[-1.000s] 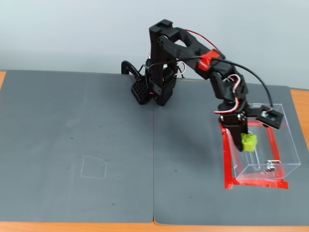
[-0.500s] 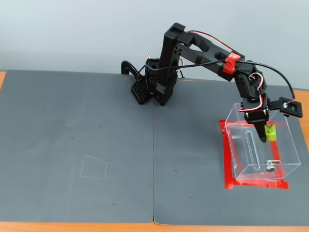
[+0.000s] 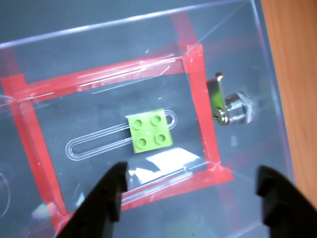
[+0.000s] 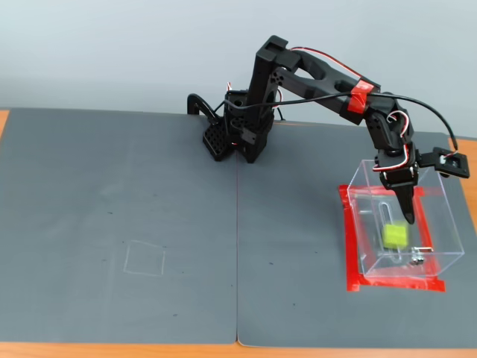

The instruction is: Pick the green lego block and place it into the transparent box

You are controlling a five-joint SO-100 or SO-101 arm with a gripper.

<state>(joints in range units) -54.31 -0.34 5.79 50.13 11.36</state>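
Observation:
The green lego block (image 3: 150, 130) lies studs-up on the floor of the transparent box (image 3: 29, 119), over a slot in the base. In the fixed view the green lego block (image 4: 395, 236) rests inside the transparent box (image 4: 440, 246), near its front wall with the metal fitting (image 4: 417, 259). My gripper (image 3: 190, 191) hangs open above the box with nothing between its fingers; its two dark fingertips (image 3: 111, 191) frame the bottom of the wrist view. In the fixed view the gripper (image 4: 408, 212) sits just above the block.
Red tape (image 4: 349, 242) outlines the box's base on the grey mat (image 4: 119, 194). A metal lock fitting (image 3: 233, 106) sticks out of the box wall. The arm's base (image 4: 238, 134) stands at the mat's back centre. Orange table edge (image 4: 468, 164) lies right of the box.
The gripper carried the block over the box wall, then opened. The block dropped from the fingers onto the box floor. The arm has barely moved since half a second ago.

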